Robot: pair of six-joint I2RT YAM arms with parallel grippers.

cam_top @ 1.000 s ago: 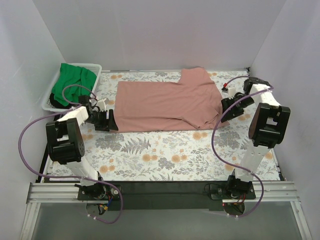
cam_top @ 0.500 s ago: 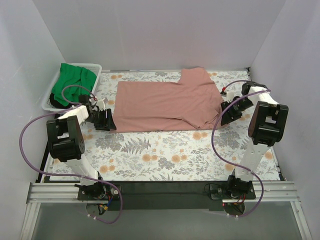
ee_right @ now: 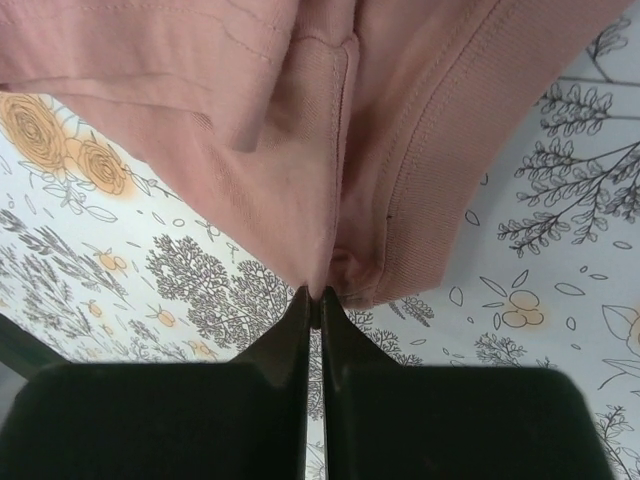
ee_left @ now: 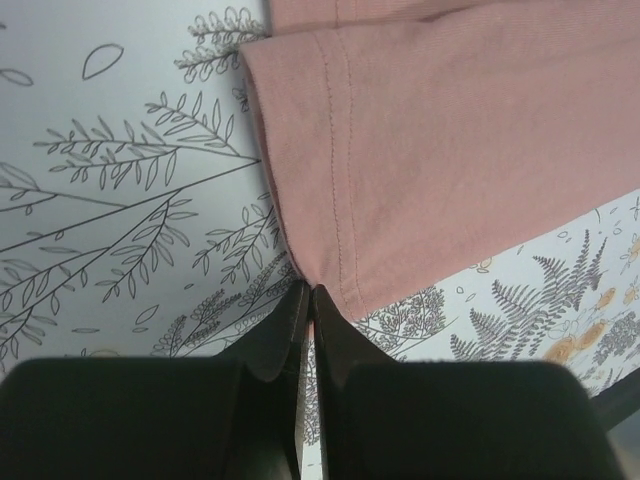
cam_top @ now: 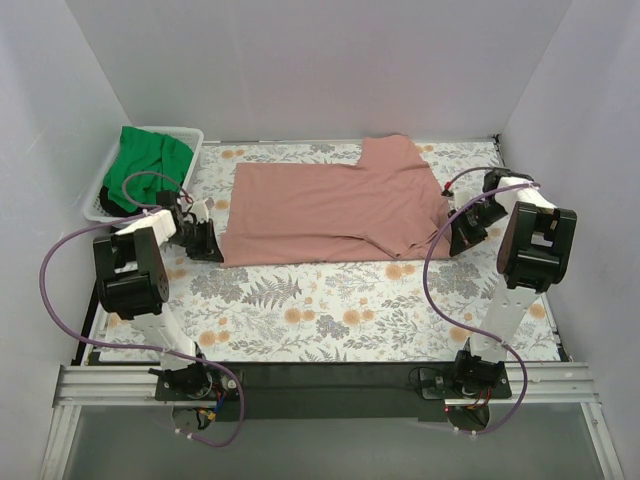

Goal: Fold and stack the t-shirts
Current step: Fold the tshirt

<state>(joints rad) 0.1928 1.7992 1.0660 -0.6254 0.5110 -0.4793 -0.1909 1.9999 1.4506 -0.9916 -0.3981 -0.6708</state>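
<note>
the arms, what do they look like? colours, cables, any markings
The left arm and right arm match: chunky black joint housings joined by white links, a loose purple cable looping along each. Gripper fingers are plain black, tapering to thin tips. No markings legible.

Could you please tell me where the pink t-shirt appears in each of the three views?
Top external: pink t-shirt spread flat at centre frame.
Left wrist: pink t-shirt upper right, hemmed corner pinched in the left gripper.
Right wrist: pink t-shirt along the top, bunched edge pinched in the right gripper.
Shared landmark: the floral cloth underneath.
</note>
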